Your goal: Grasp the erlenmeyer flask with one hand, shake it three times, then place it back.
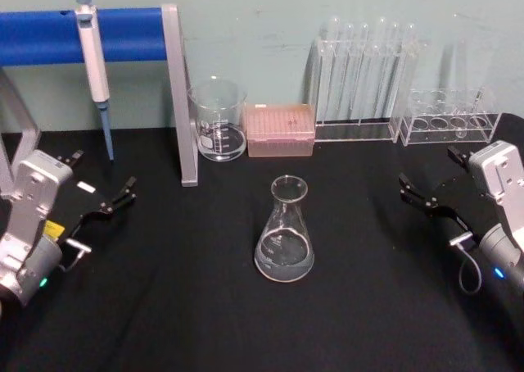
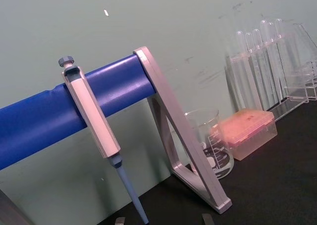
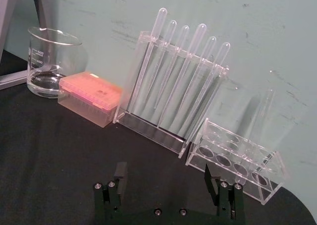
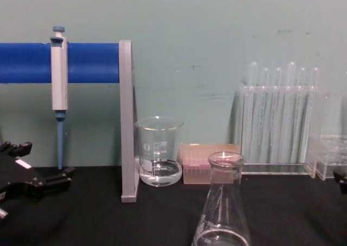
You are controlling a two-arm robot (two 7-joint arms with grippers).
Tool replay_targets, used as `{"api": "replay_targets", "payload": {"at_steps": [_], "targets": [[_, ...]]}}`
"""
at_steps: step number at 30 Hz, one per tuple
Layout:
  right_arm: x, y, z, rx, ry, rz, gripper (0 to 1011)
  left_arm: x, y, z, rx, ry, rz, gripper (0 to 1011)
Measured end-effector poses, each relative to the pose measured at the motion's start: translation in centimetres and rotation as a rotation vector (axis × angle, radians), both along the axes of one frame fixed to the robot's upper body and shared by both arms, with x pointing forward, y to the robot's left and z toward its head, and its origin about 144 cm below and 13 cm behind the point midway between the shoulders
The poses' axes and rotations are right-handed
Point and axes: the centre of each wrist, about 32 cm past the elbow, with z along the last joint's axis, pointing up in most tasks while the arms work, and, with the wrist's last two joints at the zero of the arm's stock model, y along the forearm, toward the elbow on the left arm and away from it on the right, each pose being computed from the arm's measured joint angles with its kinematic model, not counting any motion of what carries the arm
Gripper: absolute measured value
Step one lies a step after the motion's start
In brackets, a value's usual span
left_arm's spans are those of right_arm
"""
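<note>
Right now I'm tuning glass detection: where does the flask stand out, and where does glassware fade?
Head view: the erlenmeyer flask reads clearly, pale outline on the black table. Chest view: its base is cut off at the lower edge. Right wrist view: the test tubes fade against the pale wall.

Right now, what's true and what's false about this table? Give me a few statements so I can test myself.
1. The erlenmeyer flask stands upright on the black table, touched by neither claw. True.
2. The left claw grips the flask. False: it is open, off to the flask's left.
3. The right claw is open. True.
4. The pipette lies on the table. False: it hangs from the blue bar.
</note>
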Motion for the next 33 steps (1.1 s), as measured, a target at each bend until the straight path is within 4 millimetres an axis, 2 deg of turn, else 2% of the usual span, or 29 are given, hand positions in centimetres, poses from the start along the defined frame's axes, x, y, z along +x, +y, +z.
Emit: {"api": "replay_targets", "payload": {"at_steps": [24, 33], "targets": [[0.0, 0.0, 0.0, 0.000, 0.000, 0.000, 1000, 0.0, 0.0, 0.0, 0.000, 0.000, 0.000, 1001], [-0.3, -0.7, 1.2, 0.053, 0.022, 0.036, 1000, 0.0, 0.0, 0.0, 0.000, 0.000, 0.000, 1001]]}}
